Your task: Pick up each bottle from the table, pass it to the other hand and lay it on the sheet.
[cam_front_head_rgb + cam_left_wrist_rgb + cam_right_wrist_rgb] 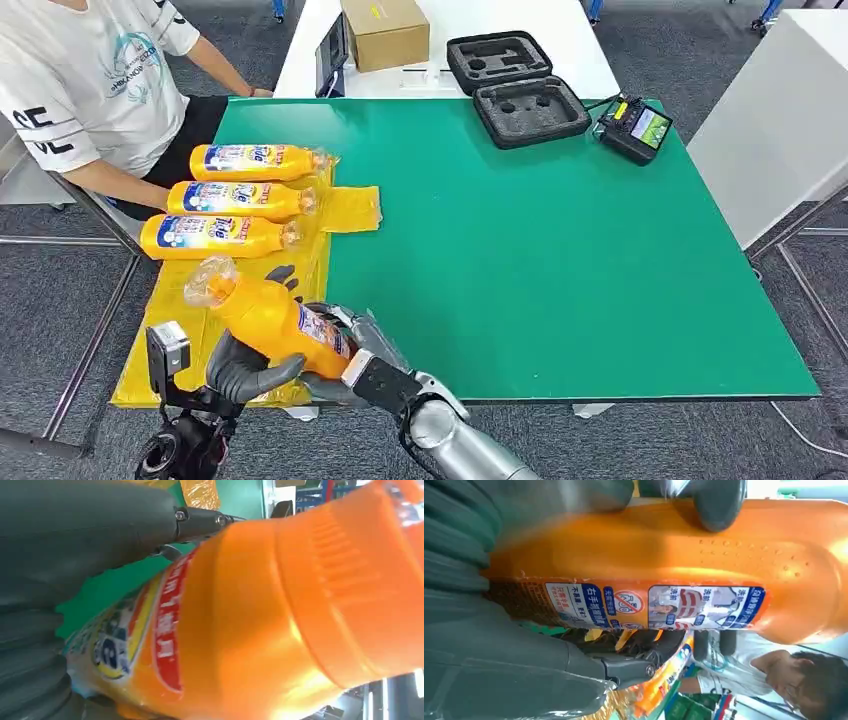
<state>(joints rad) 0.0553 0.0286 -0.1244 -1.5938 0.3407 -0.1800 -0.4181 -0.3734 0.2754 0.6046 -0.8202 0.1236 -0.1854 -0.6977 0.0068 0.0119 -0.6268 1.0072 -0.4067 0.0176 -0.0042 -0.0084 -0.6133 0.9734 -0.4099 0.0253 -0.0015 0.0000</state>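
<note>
The bottle (268, 318) hangs over the near end of the yellow sheet (180, 345), cap end pointing away from the robot toward the three bottles (235, 198) already lying in a row further up the sheet, and it is held by the right hand alone: the left hand (248, 368) holds its thick grey fingers open round the middle and upper body, while the right hand (335, 340) wraps the label end from the other side. In the right wrist view dark fingers (716, 510) press the orange side, so the right hand is grasping the bottle and has not let go. This looks like the middle of the handover, and that is where the risk sits. If the giving hand opens before the other has a firm hold, the smooth, rounded plastic could slip and drop onto the sheet or roll off its near edge to the floor. If both pull together, the bottle may twist and end up crooked. Laid too far forward, it could knock the nearest bottle (215, 236) and nudge the row. The person (95, 90) sits just beside the sheet's far corner, so a wide swing of the left arm could come near them
</note>
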